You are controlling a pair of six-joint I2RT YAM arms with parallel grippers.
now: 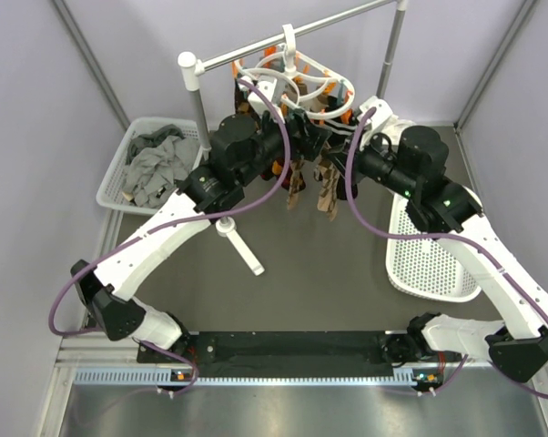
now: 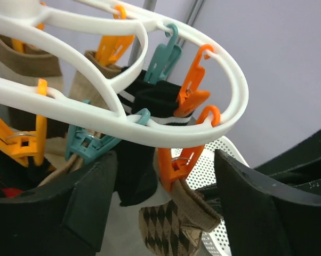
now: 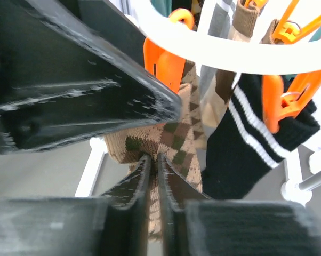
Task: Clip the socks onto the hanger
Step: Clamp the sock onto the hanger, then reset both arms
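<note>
Both arms are up at the hanger [image 2: 224, 69], which hangs by its hook from the rail stand [image 1: 256, 53] at the back of the table. Several socks already dangle from its clips, among them a black sock [image 3: 246, 133] with white stripes.

The right gripper [image 3: 154, 160] has its fingers pressed together on an argyle sock [image 3: 174, 133], pinching the fabric just under the cuff and holding it up against the ring. The left gripper [image 2: 166, 176] is spread wide, one finger either side of an orange clip [image 2: 176, 165]. The sock's brown cuff sits right at that clip's mouth. I can't tell from here whether the clip has truly bitten it or the cuff only rests against it.

This looks to me like the end of fastening one sock. The right arm presents it and the left arm has just let go of the clip. The next move would call for the right fingers to let go of the sock and both arms to back away. The right arm must let go only once the clip holds. The ring may swing if pushed.
</note>
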